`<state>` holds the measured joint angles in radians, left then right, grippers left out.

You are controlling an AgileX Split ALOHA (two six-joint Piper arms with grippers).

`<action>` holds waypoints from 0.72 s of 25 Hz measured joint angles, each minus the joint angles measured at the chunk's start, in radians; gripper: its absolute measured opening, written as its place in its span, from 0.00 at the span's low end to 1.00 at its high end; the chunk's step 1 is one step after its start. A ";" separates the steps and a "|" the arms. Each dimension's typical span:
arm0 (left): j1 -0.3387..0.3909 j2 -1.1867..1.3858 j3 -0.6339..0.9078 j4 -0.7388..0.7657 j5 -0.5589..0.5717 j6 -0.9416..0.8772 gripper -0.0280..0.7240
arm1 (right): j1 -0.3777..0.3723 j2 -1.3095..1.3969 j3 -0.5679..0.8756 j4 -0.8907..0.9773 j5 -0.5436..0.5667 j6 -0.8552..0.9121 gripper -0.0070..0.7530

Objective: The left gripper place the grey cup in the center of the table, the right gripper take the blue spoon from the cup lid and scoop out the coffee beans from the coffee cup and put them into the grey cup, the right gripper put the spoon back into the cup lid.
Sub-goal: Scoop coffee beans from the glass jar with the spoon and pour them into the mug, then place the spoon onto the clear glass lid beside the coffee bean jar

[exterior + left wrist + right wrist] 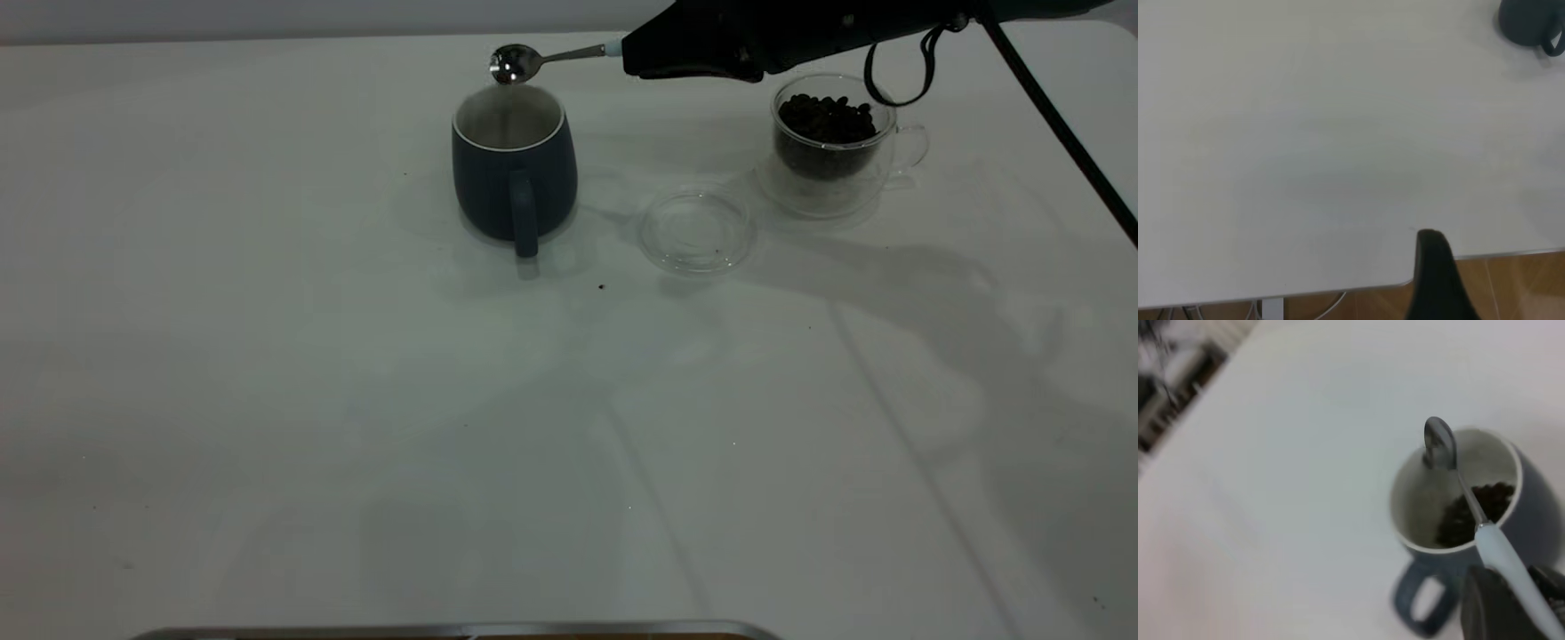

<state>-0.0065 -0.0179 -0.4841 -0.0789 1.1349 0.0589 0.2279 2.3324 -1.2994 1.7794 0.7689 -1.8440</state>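
Observation:
The grey cup [514, 169] stands on the table [267, 356] left of centre at the back, its handle toward the camera. My right gripper [642, 53] is shut on the pale handle of the blue spoon [516, 64] and holds it level above the cup's rim. In the right wrist view the spoon [1440, 443] has its shiny bowl over the cup's [1538, 513] opening, with coffee beans [1475, 510] lying inside the cup. The cup lid [696, 229] lies bare between the cups. The coffee cup [827, 147] holds a heap of beans [825, 120]. My left gripper [1435, 270] hangs at the table's corner, far from the grey cup [1528, 23].
One dark speck [601, 287] lies on the table in front of the lid. The right arm's black cable [1058, 124] runs down along the right side. The table edge [1338, 288] and wooden floor show in the left wrist view.

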 joint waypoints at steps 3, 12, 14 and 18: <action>0.000 0.000 0.000 0.000 0.000 0.000 0.74 | 0.000 0.000 0.000 0.000 -0.017 -0.117 0.15; 0.000 0.000 0.000 0.000 0.000 0.000 0.74 | -0.014 -0.093 0.019 -0.067 0.007 0.070 0.15; 0.000 0.000 0.000 0.000 0.000 0.000 0.74 | -0.038 -0.158 0.047 -0.107 0.054 0.223 0.15; 0.000 0.000 0.000 0.000 0.000 0.000 0.74 | -0.113 -0.245 0.130 -0.165 0.087 0.533 0.15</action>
<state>-0.0065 -0.0179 -0.4841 -0.0789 1.1349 0.0589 0.1152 2.0872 -1.1692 1.6144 0.8559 -1.3107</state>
